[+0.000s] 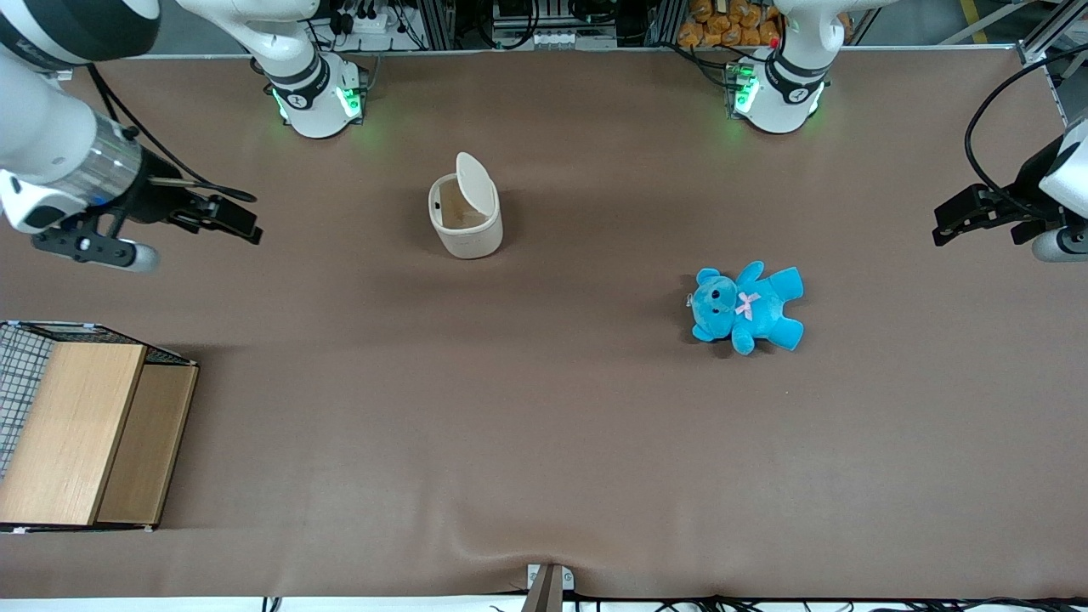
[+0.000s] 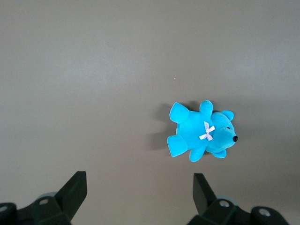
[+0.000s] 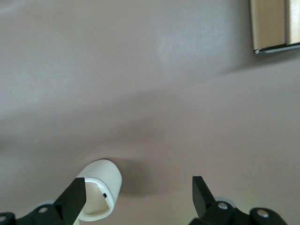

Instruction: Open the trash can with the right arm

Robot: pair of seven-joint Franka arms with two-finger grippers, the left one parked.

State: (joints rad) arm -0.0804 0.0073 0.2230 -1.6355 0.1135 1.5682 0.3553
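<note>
The cream-white trash can (image 1: 465, 218) stands upright on the brown table, its hinged lid (image 1: 476, 182) flipped up so the inside shows. The right wrist view also catches the trash can (image 3: 99, 188), its open mouth partly hidden by one black finger (image 3: 71, 199). My right arm's gripper (image 1: 229, 218) hangs above the table toward the working arm's end, well apart from the can. It is open, with nothing between its fingers.
A blue teddy (image 1: 745, 307) lies on the table toward the parked arm's end, nearer the front camera than the can. A wooden box (image 1: 93, 433) with a wire mesh side sits at the working arm's end, near the table's front edge.
</note>
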